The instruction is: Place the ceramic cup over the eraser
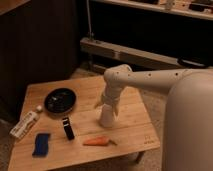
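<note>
Looks like the grab step to me. The pincer (107, 104) sits right on top of the white cup (106, 119), mid-tabletop (135, 131). It's still closing, not clamped yet. The black eraser (67, 128) is off toward the front-left, so next up is a firm hold, then lift across.

Gripper (107, 104) is down at the top of the ceramic cup (106, 119), upright on the table (136, 125). Eraser (68, 128) lies apart, carrot (96, 142) near the cup.
</note>
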Robot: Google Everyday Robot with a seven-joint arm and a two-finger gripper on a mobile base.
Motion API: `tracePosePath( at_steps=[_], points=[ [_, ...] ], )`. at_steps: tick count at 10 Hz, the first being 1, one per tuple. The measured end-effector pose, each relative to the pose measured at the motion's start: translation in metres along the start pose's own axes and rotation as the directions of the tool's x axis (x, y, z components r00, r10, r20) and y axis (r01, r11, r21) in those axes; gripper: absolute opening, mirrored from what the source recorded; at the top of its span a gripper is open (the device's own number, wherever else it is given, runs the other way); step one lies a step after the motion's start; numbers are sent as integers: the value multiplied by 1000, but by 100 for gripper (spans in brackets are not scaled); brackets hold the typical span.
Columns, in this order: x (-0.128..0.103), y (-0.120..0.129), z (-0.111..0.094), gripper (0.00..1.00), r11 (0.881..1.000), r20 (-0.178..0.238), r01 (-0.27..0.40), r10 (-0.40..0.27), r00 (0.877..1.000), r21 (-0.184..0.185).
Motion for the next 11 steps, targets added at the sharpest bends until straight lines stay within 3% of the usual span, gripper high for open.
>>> tracePosePath(
  at_steps=[1,4,8,10,11],
  points=[
    [1,-1,0,45,1000,-3,1,-1,1000,11],
    [0,-1,3,20,1000,-12,2,-2,1000,17],
    [-3,2,2,16,1000,-20,23,-23,1000,19],
    [-2,12,-15,16,999,-7,47,-47,999,-10],
    [2,19,-36,16,997,5,72,-72,997,-26]
  ],
)
